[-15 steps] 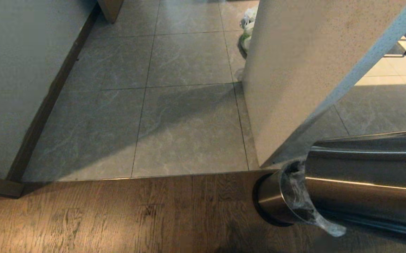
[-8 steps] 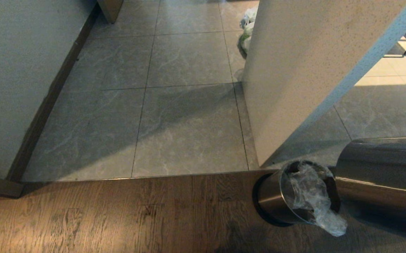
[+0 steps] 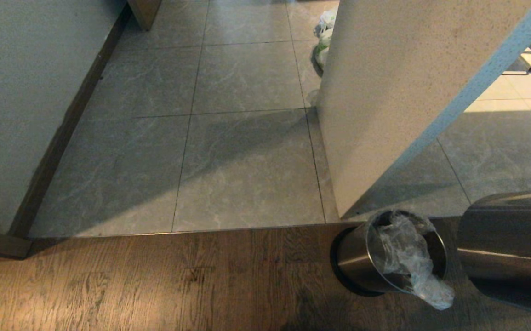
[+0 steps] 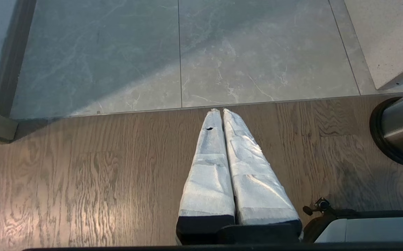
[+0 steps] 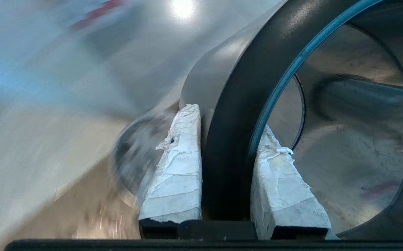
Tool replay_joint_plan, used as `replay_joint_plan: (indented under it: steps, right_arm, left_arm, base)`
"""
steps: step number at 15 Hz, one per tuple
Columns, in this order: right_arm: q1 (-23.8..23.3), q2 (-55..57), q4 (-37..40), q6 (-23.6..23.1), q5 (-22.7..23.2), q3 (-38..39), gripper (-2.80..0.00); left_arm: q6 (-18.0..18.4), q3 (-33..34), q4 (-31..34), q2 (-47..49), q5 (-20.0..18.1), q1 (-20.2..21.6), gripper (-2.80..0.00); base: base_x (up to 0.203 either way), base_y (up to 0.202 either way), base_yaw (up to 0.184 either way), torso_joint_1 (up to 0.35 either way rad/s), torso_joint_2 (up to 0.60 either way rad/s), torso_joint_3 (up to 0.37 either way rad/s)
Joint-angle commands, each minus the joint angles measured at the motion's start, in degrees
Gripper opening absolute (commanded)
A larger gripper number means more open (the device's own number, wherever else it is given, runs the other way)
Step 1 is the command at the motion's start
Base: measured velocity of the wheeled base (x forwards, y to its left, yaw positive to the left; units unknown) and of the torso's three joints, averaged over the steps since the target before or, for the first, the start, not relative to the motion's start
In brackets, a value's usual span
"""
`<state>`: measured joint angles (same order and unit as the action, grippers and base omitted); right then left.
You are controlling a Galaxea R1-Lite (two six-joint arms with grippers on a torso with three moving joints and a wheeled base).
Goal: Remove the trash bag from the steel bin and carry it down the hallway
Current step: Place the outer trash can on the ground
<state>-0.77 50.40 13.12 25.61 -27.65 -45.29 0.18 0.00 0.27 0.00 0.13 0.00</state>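
**Bin standing in front of the pillar corner, bag still inside**

Going left to right in the head view: a grey wall (image 3: 17, 115) with a dark baseboard (image 3: 63, 133) fills the left side. Next come the hallway (image 3: 247, 170) tiles, with the wooden floor (image 3: 155, 280) across the bottom. The left hand (image 4: 221, 111) hangs over that wood, fingers pressed together, holding nothing.

At top centre some white bags (image 3: 324, 39) with green on them peek out from behind a big speckled pillar (image 3: 385, 92). The pillar's corner comes down right next to the steel bin (image 3: 355, 262).

The bin stands upright at lower right, and the trash bag (image 3: 408, 262) is in it, spilling over the near rim. Just beside it, at the right edge, is a bigger steel cylinder (image 3: 509, 248). The right hand (image 5: 228, 118) pinches its black rim (image 5: 229, 87), one finger inside and one outside.
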Motion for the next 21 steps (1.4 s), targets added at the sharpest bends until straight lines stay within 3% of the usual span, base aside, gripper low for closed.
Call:
replay_joint_plan:
  steps: [1, 5, 10, 16, 21]
  right_arm:
    - [-7.3, 9.77, -0.1, 3.56, -0.28, -0.91, -2.8]
    - [-22.6, 20.7, -4.92, 6.93, 5.6, -2.2, -2.8]
    - [-36.07, 38.94, -9.46, 8.27, 9.9, -3.87, -2.8]
    - [-43.34, 63.04, -27.09, 8.39, 9.92, -14.9, -2.8]
    - [-46.05, 79.35, -31.68, 6.16, 9.66, -28.37, -2.8]
  left_arm:
    - [-0.01, 0.0, 0.0, 0.0, 0.04, 0.0, -2.8]
    - [-0.01, 0.0, 0.0, 0.0, 0.04, 0.0, -2.8]
    - [-0.01, 0.0, 0.0, 0.0, 0.04, 0.0, -2.8]
    - [-0.01, 0.0, 0.0, 0.0, 0.04, 0.0, -2.8]
    - [-0.01, 0.0, 0.0, 0.0, 0.04, 0.0, -2.8]
  base:
    - [0.0, 0.0, 0.0, 0.0, 0.0, 0.0]
    - [0.0, 0.0, 0.0, 0.0, 0.0, 0.0]
    - [0.0, 0.0, 0.0, 0.0, 0.0, 0.0]
    - [0.0, 0.0, 0.0, 0.0, 0.0, 0.0]
    - [0.0, 0.0, 0.0, 0.0, 0.0, 0.0]
